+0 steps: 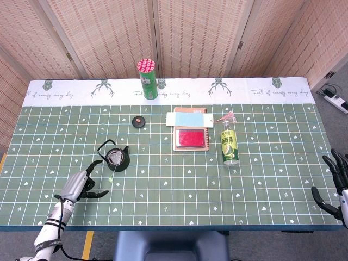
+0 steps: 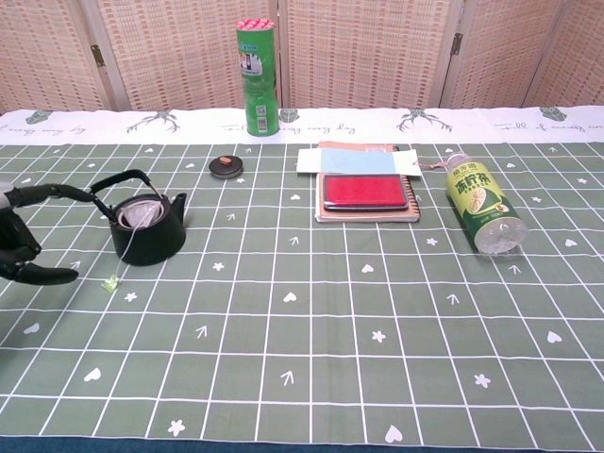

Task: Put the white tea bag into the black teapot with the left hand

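Observation:
The black teapot (image 1: 116, 158) (image 2: 147, 230) stands lidless on the green cloth at the left, handle up. The white tea bag (image 1: 114, 157) (image 2: 140, 216) lies inside its mouth; its string hangs over the rim down to a small green tag (image 2: 111, 282) on the cloth. My left hand (image 1: 80, 185) (image 2: 21, 236) is low and left of the pot, apart from it, fingers spread and holding nothing. My right hand (image 1: 334, 176) shows only in the head view at the right table edge, fingers spread, empty.
The pot's lid (image 1: 139, 121) (image 2: 226, 167) lies behind the pot. A green can (image 1: 148, 79) (image 2: 258, 79) stands at the back. A stack of books with a red case (image 1: 190, 133) (image 2: 365, 186) and a lying bottle (image 1: 230, 143) (image 2: 480, 209) are right of centre.

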Controlling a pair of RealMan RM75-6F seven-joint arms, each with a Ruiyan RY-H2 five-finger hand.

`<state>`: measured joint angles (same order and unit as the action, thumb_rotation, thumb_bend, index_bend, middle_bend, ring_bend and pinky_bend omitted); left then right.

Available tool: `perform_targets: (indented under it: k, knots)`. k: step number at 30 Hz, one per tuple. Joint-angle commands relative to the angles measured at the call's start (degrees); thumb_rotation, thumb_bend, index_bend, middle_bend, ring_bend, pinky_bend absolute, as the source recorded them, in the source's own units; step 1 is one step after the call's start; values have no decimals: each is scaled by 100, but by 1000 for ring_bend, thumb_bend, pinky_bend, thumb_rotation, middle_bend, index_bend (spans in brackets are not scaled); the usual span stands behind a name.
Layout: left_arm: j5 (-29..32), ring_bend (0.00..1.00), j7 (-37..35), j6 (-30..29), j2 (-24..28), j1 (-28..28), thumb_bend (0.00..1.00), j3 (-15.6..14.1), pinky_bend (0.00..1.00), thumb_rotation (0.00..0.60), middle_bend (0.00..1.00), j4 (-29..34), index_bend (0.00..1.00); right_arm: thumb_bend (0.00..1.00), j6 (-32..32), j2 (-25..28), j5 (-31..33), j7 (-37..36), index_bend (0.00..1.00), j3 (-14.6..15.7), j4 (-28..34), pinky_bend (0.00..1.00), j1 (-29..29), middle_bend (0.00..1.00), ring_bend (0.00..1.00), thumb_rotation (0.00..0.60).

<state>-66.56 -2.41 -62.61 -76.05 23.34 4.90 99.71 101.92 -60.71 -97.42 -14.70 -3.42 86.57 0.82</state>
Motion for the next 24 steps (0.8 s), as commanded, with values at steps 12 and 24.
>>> perform_targets:
  k: [12, 24]
  knots:
    - [1365, 1000, 1412, 730, 19, 994, 342, 434, 1000, 507, 1000, 716, 137, 420, -126, -6, 3, 64, 0, 18, 17, 0, -60, 0, 0, 600]
    - [2023, 1000, 2062, 752, -572, 1455, 342, 353, 1000, 506, 1000, 197, 154, 420, 10, 38, 12, -149, 0, 11, -47, 0, -5, 0, 0, 600]
